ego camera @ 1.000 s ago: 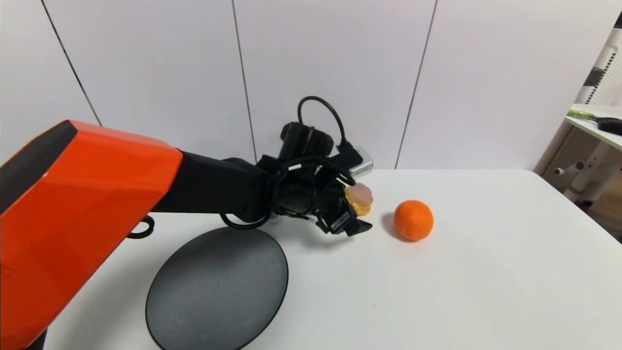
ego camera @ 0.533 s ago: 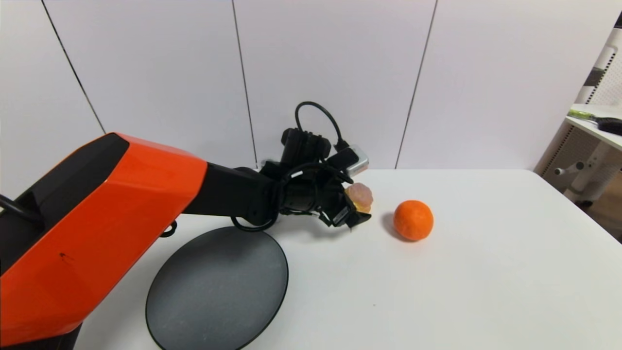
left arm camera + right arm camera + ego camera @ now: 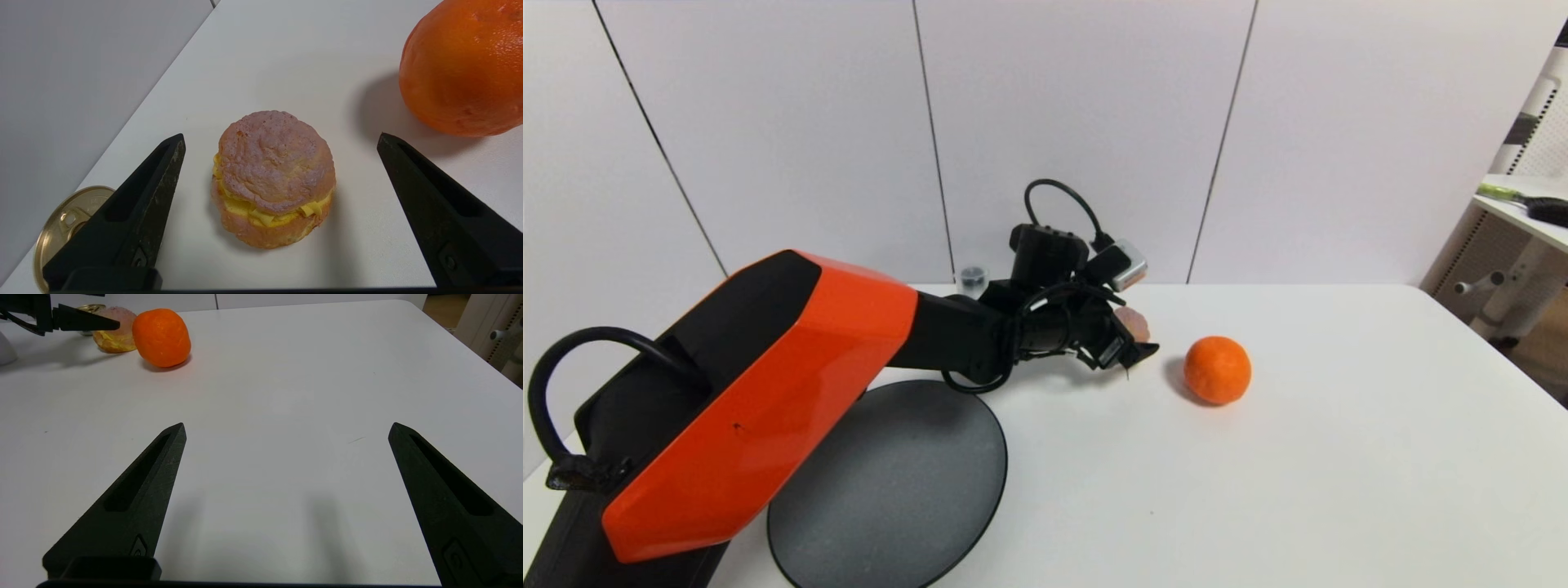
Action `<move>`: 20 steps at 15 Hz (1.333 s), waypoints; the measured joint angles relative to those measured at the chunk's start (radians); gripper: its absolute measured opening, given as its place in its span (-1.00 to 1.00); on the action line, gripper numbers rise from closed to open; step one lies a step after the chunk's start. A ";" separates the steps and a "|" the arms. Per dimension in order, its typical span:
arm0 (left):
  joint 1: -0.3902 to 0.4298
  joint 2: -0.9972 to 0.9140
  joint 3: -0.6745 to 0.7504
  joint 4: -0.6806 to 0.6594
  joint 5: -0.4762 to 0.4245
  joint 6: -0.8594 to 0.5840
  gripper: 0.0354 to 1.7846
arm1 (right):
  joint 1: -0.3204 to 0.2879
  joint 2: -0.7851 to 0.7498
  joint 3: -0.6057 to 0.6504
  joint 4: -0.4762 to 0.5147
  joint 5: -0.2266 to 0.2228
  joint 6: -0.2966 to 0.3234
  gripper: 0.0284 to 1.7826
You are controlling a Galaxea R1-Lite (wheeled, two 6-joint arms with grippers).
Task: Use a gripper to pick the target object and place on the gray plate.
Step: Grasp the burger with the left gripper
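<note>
The bun (image 3: 273,179), golden-brown with yellow filling and a pinkish top, sits on the white table between the fingers of my left gripper (image 3: 281,139). The gripper is open, and both fingers stand clear of the bun's sides. In the head view the left gripper (image 3: 1131,341) is low at the table's far middle and hides most of the bun (image 3: 1137,321). The gray plate (image 3: 890,490) lies near the front left, partly under my left arm. My right gripper (image 3: 288,424) is open and empty over bare table, out of the head view.
An orange (image 3: 1217,370) sits just right of the bun, close to one left finger (image 3: 429,212). A small gold-topped can (image 3: 61,220) stands by the back wall, beside the other finger. A side desk (image 3: 1527,204) stands off the table's far right.
My left arm has reached forward and lowered, so the open gripper now straddles the bun and covers more of it. A clear object has come into view behind the arm.
</note>
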 joint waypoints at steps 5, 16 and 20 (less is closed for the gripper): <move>-0.001 0.051 -0.005 -0.046 0.000 -0.033 0.89 | 0.000 0.000 0.000 0.000 0.000 0.000 0.92; 0.005 0.098 -0.030 -0.052 0.000 -0.036 0.15 | 0.000 0.000 0.000 0.000 0.000 0.000 0.92; 0.008 0.098 -0.030 -0.059 -0.001 -0.036 -0.05 | 0.000 0.000 0.000 0.000 0.000 0.000 0.92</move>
